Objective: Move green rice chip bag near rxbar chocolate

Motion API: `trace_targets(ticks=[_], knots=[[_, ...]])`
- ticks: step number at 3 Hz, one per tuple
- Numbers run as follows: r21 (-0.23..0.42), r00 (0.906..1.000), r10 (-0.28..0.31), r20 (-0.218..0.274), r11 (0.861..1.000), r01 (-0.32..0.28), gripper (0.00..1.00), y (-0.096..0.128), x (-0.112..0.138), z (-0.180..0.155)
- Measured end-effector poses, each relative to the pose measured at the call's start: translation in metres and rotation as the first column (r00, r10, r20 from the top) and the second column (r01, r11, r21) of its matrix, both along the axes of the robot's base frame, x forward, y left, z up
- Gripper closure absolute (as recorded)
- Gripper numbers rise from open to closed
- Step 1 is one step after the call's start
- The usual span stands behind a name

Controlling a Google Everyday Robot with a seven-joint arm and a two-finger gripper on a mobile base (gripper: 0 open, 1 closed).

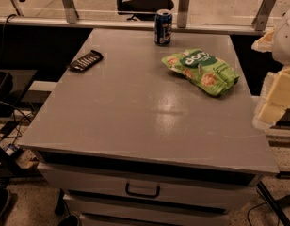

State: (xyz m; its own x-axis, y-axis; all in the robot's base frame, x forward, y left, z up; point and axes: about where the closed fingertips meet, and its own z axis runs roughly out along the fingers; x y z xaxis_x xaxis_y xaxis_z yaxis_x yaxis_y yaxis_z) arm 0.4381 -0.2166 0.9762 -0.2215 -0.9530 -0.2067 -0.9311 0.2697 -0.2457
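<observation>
The green rice chip bag (201, 70) lies flat on the grey table (135, 117), at the back right. It is light green with a dark green patch and orange chip pictures. The rxbar chocolate (85, 60) is a small dark bar lying near the table's back left edge, well apart from the bag. My gripper (276, 98) shows as pale blocks at the right edge of the view, beyond the table's right side and to the right of the bag, touching nothing.
A blue drink can (163, 27) stands upright at the table's back edge, just behind the bag. A railing with metal posts (183, 6) runs behind the table. Drawers with a handle (142, 190) are below the front edge. Cables lie on the floor at left.
</observation>
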Motion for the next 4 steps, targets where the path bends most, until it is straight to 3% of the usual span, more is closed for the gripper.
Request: trace_targets(ticks=[1, 2, 3, 4], knots=[[0.0, 1.0, 0.0, 0.001, 1.0, 0.0, 0.0, 0.0, 0.0, 0.0], [0.026, 0.9995, -0.031, 0.003, 0.999, 0.031, 0.0, 0.003, 0.019, -0.002], [0.058, 0.9966, -0.083, 0.003, 0.995, 0.082, 0.0, 0.005, 0.054, -0.008], [0.087, 0.9882, -0.153, -0.01, 0.984, 0.153, 0.0, 0.006, 0.105, -0.026]])
